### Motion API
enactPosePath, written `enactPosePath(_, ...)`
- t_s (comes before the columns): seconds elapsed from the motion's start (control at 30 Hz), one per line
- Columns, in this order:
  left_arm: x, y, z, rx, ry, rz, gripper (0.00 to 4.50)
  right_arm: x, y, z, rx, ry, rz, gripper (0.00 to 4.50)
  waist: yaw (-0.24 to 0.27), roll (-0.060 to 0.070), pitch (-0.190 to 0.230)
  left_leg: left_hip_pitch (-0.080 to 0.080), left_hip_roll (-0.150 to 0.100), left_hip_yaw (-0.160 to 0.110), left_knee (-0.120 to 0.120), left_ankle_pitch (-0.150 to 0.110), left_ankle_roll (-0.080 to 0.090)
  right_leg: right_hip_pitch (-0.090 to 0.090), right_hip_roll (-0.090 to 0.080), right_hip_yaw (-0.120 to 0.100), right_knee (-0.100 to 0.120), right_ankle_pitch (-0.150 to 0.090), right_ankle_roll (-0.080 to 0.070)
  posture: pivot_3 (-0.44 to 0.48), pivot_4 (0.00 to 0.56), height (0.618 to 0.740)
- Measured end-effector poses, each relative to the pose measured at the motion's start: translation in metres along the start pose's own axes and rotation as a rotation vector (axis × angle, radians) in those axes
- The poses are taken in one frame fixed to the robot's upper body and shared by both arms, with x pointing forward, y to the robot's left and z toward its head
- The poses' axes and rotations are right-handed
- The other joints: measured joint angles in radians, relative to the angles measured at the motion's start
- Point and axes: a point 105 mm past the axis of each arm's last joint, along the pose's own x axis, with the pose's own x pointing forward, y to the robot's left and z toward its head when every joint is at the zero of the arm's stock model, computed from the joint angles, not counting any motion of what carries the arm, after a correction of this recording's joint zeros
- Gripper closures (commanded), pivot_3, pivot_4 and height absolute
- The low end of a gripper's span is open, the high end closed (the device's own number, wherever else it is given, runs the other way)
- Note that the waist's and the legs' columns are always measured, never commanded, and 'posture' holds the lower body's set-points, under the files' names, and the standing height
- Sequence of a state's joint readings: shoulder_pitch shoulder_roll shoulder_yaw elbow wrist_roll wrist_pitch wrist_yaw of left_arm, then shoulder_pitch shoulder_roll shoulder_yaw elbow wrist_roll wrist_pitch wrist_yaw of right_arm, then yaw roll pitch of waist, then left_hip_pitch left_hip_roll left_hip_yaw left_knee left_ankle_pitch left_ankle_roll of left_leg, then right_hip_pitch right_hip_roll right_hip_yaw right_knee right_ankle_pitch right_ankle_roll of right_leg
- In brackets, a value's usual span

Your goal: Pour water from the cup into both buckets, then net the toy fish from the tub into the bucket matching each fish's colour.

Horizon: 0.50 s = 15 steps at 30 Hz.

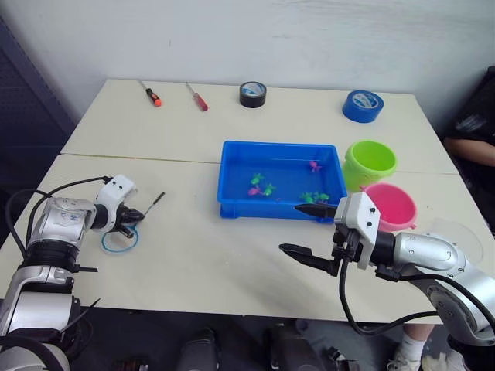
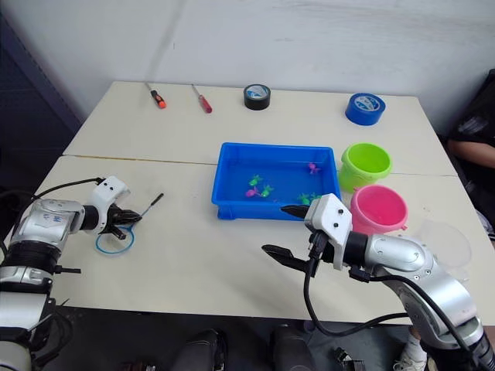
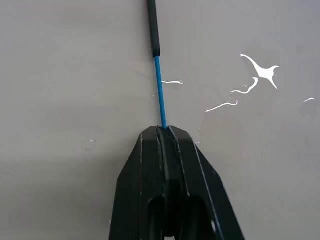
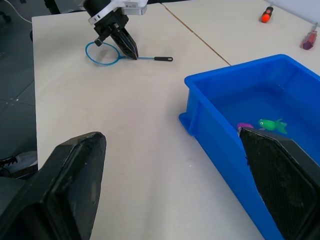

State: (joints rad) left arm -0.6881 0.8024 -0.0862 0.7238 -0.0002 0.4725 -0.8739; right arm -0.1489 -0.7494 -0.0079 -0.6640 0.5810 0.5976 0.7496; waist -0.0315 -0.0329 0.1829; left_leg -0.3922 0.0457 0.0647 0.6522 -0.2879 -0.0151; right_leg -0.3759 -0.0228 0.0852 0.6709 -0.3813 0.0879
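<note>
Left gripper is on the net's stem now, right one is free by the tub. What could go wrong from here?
1. The left gripper pinches the small blue-hooped hand net on its thin blue stem, close to the hoop, not the dark handle; it may twist or slip when lifted.
2. The open right gripper hovers at the shallow blue plastic tub holding the tiny toy fish, and could block the net's approach.

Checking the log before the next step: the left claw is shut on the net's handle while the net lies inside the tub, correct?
Not quite. The left claw is shut on the net, but the net lies on the table, apart from the tub, as the right wrist view shows.
</note>
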Motion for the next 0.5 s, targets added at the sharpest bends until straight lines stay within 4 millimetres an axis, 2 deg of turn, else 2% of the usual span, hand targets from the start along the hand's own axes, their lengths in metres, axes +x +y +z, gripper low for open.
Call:
enactPosePath(0.1,0.000,-0.001,0.000,0.000,-0.005,-0.011,4.48,-0.001,0.000,-0.002,0.007,0.016,0.004,0.00,0.000,0.000,0.000,0.000,0.000,0.000,0.000,0.000,0.000,0.000,0.000,0.000,0.000,0.000,0.000,0.000,0.150,0.740)
enactPosePath(0.17,-0.001,-0.013,0.004,-0.007,-0.047,-0.100,4.48,-0.003,0.002,-0.003,0.008,0.037,0.028,0.00,0.000,0.000,0.000,0.000,0.000,0.000,0.000,0.000,0.000,0.000,0.000,0.000,0.000,0.000,0.000,0.000,0.150,0.740)
enactPosePath(0.27,-0.022,-0.053,0.042,0.160,-0.227,-0.369,4.48,-0.007,-0.001,0.005,-0.019,0.049,0.059,0.00,-0.001,-0.002,0.001,-0.003,0.000,0.000,0.001,0.001,-0.002,-0.001,-0.001,-0.001,-0.001,0.000,0.000,0.000,0.150,0.740)
enactPosePath(0.33,-0.049,-0.079,0.076,0.357,-0.346,-0.510,4.48,-0.008,-0.006,0.022,-0.071,0.040,0.094,0.00,-0.002,-0.001,0.001,-0.001,0.000,0.000,0.000,0.001,-0.001,0.000,-0.001,-0.001,-0.002,0.000,0.000,0.000,0.150,0.740)
enactPosePath(0.43,-0.064,-0.105,0.098,0.525,-0.396,-0.608,4.48,-0.005,-0.012,0.042,-0.117,0.031,0.147,0.00,-0.005,0.000,0.002,-0.001,0.000,0.000,0.000,0.001,0.000,0.000,0.000,-0.001,-0.002,0.000,0.000,0.000,0.150,0.740)
enactPosePath(0.5,-0.068,-0.120,0.105,0.609,-0.392,-0.669,4.48,-0.001,-0.013,0.052,-0.139,0.028,0.180,0.00,-0.008,0.000,0.002,0.000,0.000,0.000,-0.001,0.001,0.000,0.000,0.000,-0.001,-0.002,0.000,0.000,0.000,0.150,0.740)
